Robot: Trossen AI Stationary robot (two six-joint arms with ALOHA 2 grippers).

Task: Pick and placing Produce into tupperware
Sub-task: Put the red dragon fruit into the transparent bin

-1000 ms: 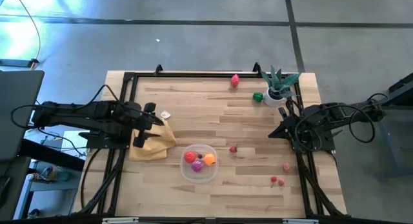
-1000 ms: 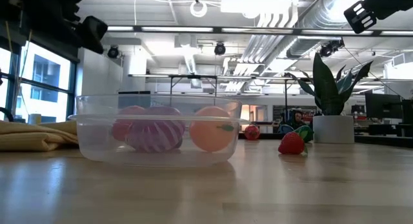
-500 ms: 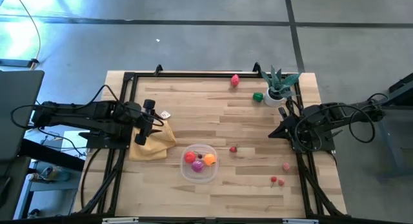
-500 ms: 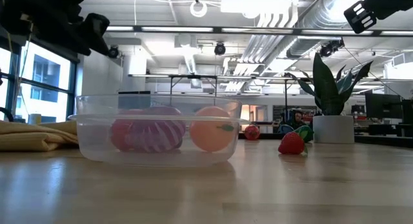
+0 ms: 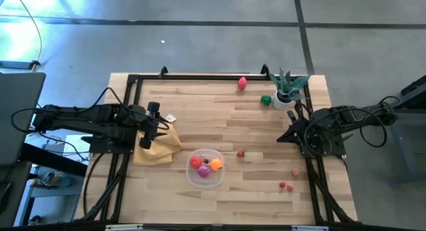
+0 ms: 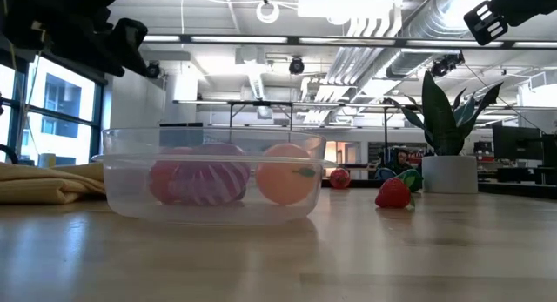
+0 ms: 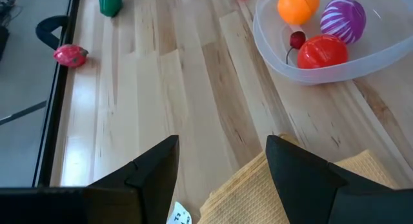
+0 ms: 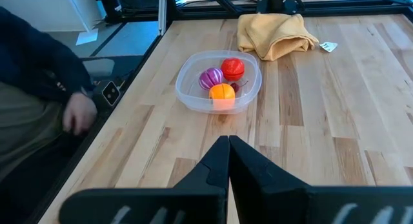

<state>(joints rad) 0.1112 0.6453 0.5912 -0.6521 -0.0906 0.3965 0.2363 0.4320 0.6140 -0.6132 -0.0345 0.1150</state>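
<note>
The clear tupperware [image 5: 205, 168] stands on the table near its front middle. It holds a red fruit [image 7: 322, 51], a striped purple one [image 7: 343, 17], an orange one [image 7: 298, 4] and a small cherry [image 7: 297, 40]. Loose produce lies on the wood: a magenta piece [image 5: 242, 82], a green one [image 5: 266, 100], a small red one [image 5: 240, 153], a pink one [image 5: 295, 171] and red cherries [image 5: 285, 186]. My left gripper [image 7: 222, 166] hangs open above the yellow cloth [image 5: 158, 146], with nothing between its fingers. My right gripper [image 8: 227, 150] is shut, raised at the table's right side.
A spiky plant in a white pot [image 5: 289, 89] stands at the far right corner. A black frame [image 5: 136, 81] runs along the table's edges. A person [image 8: 39, 88] sits just off the table's near edge, a hand [image 8: 79, 117] close to it. Bare wood lies between cloth and plant.
My left gripper has rolled about its own axis while staying in place above the yellow cloth; its fingers keep the same gap.
</note>
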